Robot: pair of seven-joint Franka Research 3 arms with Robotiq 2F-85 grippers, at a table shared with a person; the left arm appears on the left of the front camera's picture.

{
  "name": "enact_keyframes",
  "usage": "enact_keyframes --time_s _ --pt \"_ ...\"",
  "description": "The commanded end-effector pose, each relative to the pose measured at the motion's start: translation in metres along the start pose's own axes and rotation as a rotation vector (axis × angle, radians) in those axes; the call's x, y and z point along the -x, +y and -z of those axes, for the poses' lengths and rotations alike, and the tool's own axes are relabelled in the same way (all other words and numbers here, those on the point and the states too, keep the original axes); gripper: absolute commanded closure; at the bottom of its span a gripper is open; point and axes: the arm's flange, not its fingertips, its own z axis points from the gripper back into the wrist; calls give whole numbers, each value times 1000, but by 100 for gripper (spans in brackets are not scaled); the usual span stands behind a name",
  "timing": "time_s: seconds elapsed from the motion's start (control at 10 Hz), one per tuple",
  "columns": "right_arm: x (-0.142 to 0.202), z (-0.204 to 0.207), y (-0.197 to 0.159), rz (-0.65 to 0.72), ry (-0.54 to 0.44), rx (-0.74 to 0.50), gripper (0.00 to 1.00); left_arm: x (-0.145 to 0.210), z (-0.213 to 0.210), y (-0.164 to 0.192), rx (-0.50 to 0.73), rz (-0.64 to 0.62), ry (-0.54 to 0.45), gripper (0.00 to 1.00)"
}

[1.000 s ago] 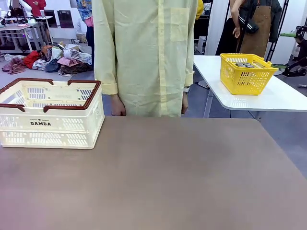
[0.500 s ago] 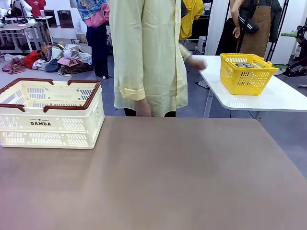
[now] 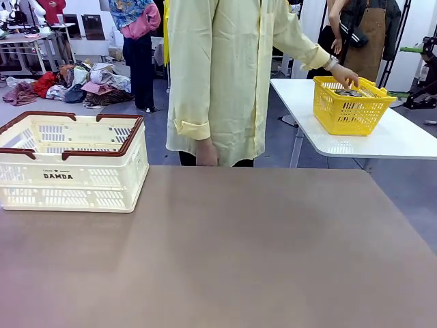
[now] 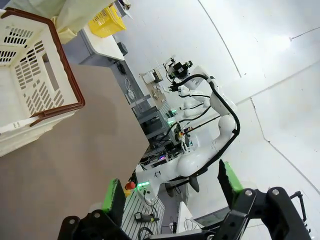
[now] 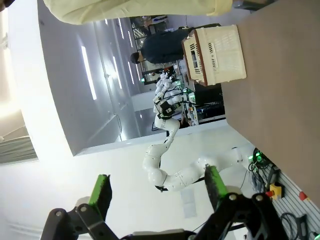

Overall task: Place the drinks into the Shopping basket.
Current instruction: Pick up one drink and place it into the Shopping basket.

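Both pairs of jaws apart, empty. Person's hand [image 3: 343, 74] at yellow basket [image 3: 349, 113], well apart from cream basket [image 3: 82, 195] on worktop [image 3: 239, 260]. Risk: can handed over beyond reach, dropped.

A person [image 3: 218, 68] wears a pale yellow long-sleeved shirt with a turned-up cuff [image 3: 191, 128] over dark trousers [image 3: 186, 158]. The robot's left gripper [image 4: 170, 185] and right gripper [image 5: 157, 184] are black and angular, with bright green pads [image 4: 114, 194] and silver screws [image 4: 273, 192].

Fixed front camera, two rolled wrist cameras.
Front looks across the table [image 3: 239, 260] at the person [image 3: 218, 82]; both wrist views, tilted sideways, share the Shopping basket [image 3: 72, 171]: upper left, upper right.
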Motion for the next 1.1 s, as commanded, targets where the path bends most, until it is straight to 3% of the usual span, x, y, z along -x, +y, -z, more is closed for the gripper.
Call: enact_keyframes --time_s 0.0,0.3,0.5,0.7,0.8,0.9,1.0 --pt "7 -1 -2 28 42 32 0 1 0 -2 13 4 17 0" --pt "45 -25 -22 6 225 58 0 1 7 2 58 -74 -24 0" --pt "75 -43 -35 -43 257 99 0 -4 10 3 60 -93 -52 0" --pt "105 -56 -48 -57 315 220 0 -8 17 5 73 -143 -92 0" --pt "105 -61 -50 -76 264 212 0 -4 7 6 48 -82 -43 0" --pt "83 -5 -56 -17 277 177 0 -4 7 6 48 -82 -43 0" --pt "83 -5 -56 -17 277 177 0 -4 7 6 48 -82 -43 0"
